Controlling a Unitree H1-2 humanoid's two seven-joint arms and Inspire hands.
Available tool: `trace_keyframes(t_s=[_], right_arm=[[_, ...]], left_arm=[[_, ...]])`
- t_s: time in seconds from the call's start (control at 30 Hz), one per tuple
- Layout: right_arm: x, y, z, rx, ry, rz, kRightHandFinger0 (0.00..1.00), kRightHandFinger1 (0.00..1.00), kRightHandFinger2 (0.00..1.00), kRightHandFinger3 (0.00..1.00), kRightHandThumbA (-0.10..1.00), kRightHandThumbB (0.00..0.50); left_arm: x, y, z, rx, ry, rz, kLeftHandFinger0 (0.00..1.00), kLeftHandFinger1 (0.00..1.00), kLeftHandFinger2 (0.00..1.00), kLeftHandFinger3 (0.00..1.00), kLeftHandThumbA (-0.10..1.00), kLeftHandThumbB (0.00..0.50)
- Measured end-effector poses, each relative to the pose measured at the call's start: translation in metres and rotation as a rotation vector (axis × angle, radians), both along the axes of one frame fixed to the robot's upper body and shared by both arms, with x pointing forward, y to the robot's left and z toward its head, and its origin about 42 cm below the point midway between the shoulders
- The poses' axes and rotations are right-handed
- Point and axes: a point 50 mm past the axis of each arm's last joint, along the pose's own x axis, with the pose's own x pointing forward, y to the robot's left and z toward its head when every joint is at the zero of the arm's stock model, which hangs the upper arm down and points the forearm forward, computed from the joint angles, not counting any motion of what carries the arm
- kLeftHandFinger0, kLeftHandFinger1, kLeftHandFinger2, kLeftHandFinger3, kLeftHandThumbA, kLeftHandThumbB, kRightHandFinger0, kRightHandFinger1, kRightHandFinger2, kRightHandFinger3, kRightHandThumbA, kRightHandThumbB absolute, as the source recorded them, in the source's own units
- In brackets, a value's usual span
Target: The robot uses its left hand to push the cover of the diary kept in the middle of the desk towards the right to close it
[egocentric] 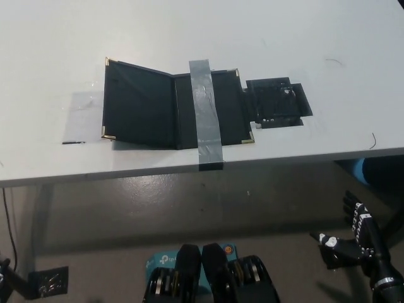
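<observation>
Diary (173,110) lies open, taped to desk (57,44); its stiff, light cover (139,104) hinges easily. You should push its left edge. Right hand (353,243) hangs released below; left hand unseen.

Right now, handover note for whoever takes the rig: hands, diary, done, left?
Left hand: not in view.
Right hand: low at bottom right, below the desk edge, fingers apart, holding nothing.
Diary: lies open mid-desk, left cover slightly raised, right half held down by a grey tape strip running to the desk's front edge. Black tape patch just right of it.
Done: nothing yet.
Left: bring the left hand in, push the left cover rightward until shut.
</observation>
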Motion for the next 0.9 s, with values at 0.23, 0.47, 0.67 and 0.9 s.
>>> trace_keyframes(t_s=[0.23, 0.47, 0.67, 0.9], right_arm=[[0.002, 0.000, 0.001, 0.000, -0.004, 0.005, 1.00, 1.00, 1.00, 1.00, 1.00, 0.500], [0.003, 0.000, 0.003, -0.003, -0.008, 0.006, 1.00, 1.00, 1.00, 1.00, 1.00, 0.500], [0.003, 0.000, 0.003, -0.003, -0.008, 0.006, 1.00, 1.00, 1.00, 1.00, 1.00, 0.500], [0.004, -0.005, 0.004, -0.011, -0.010, 0.002, 1.00, 1.00, 1.00, 1.00, 1.00, 0.500]], left_arm=[[-0.001, -0.018, 0.041, 0.073, -0.111, -0.081, 1.00, 1.00, 1.00, 1.00, 1.00, 0.288], [-0.006, -0.032, 0.121, 0.237, -0.321, -0.189, 1.00, 1.00, 1.00, 1.00, 1.00, 0.265], [0.006, -0.054, 0.206, 0.334, -0.611, -0.358, 1.00, 1.00, 1.00, 1.00, 1.00, 0.299], [0.047, -0.082, 0.254, 0.246, -0.761, -0.522, 1.00, 1.00, 1.00, 1.00, 1.00, 0.302]])
